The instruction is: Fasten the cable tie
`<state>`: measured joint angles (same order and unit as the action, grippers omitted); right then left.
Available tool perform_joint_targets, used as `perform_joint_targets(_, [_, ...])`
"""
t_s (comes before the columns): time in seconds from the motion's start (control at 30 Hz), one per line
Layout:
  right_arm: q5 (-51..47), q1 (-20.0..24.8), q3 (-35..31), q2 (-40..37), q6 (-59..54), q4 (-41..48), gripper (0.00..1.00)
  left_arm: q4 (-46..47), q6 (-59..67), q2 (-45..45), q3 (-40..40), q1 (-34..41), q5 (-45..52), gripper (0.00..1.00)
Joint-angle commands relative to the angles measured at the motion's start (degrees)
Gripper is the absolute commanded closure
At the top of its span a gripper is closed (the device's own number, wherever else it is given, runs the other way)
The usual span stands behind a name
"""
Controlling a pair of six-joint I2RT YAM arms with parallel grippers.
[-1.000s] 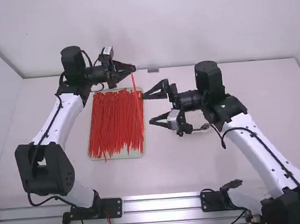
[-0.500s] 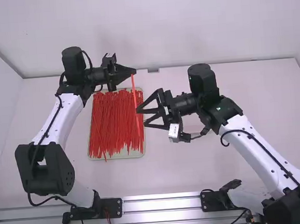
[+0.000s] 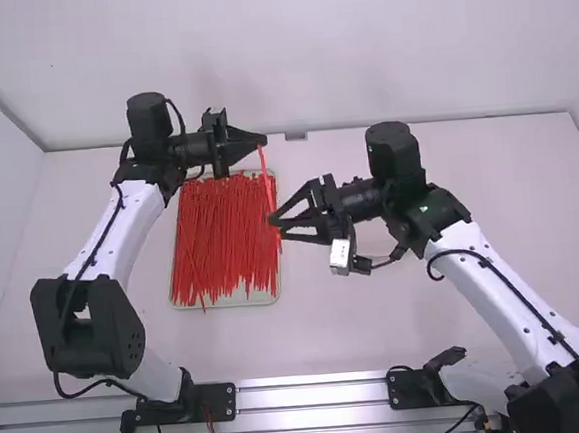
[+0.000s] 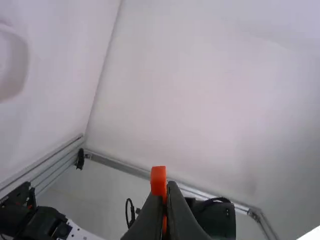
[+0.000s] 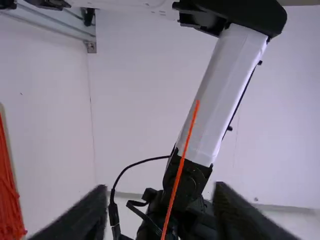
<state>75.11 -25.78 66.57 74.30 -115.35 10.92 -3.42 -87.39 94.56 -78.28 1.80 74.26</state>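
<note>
A single red cable tie (image 3: 265,183) hangs down from my left gripper (image 3: 255,140), which is shut on its upper end above the tray's far right corner. In the left wrist view the tie's head (image 4: 158,179) sticks out past the closed fingertips (image 4: 172,210). My right gripper (image 3: 276,221) is open at the tie's lower end, one finger on either side of it. In the right wrist view the tie (image 5: 182,155) runs up between my blurred fingers (image 5: 85,215), in front of the left arm's white link (image 5: 227,90).
A flat tray (image 3: 266,297) left of centre holds a heap of dozens of red cable ties (image 3: 221,237). An aluminium rail (image 3: 303,391) runs along the table's front edge. White walls enclose the back and both sides.
My right gripper has swung left and turned, bringing its open fingers to the hanging tie's lower end. The left gripper, still shut on the tie, has shifted slightly right.
</note>
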Motion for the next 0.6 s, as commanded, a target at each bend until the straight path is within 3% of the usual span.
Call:
perform_joint_targets(0.0, [2.01, 0.24, 0.20, 0.28, 1.55, -0.22, 0.64, 0.00, 1.92, -0.13, -1.16, 1.22, -0.15, 0.98])
perform_joint_targets(0.4, [1.99, 0.24, 0.20, 0.28, 1.53, 0.26, 0.69, 0.92, 4.94, -0.11, -1.16, 1.84, -0.39, 0.98])
perform_joint_targets(0.5, [1.99, 0.22, 0.20, 0.28, 1.55, 0.26, 0.97, 1.31, 4.98, -0.11, -1.16, 1.86, -0.39, 0.98])
perform_joint_targets(0.57, [1.99, 0.24, 0.20, 0.28, 1.64, 0.31, 1.00, 1.46, 5.73, -0.11, -1.16, 1.84, -0.39, 0.98])
